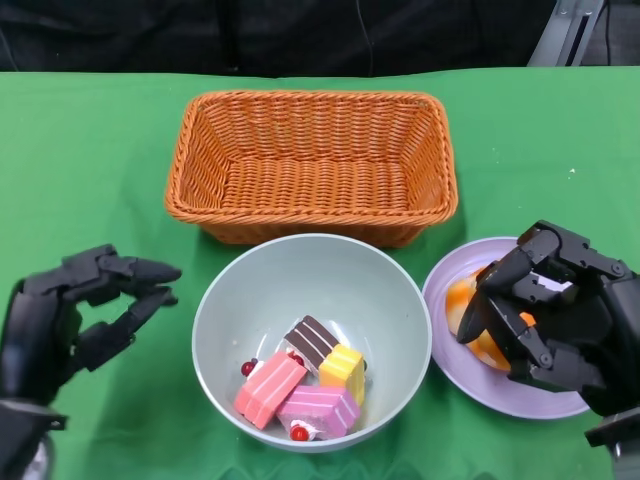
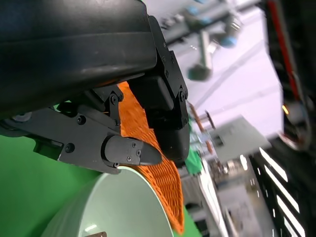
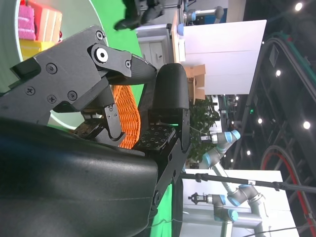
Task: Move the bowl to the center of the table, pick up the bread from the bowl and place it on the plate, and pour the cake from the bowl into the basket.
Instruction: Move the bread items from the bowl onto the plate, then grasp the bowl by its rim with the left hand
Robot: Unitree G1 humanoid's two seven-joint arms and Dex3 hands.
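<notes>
Both hands hover: left hand (image 1: 75, 315) empty beside bowl (image 1: 390, 300), right hand (image 1: 555, 315) over plate (image 1: 445, 290).

The left hand (image 1: 80, 310) sits low at the robot's left, empty, its fingers (image 1: 140, 272) stretched sideways toward the middle with a gap between upper and lower ones. The right hand (image 1: 555, 315) hangs opposite, fingers curled inward and down.

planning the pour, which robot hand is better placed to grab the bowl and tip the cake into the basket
Probably left. The left robot hand is open right beside the bowl, holding nothing. The right robot hand is over the plate at the bread. The basket sits just behind the bowl.
</notes>
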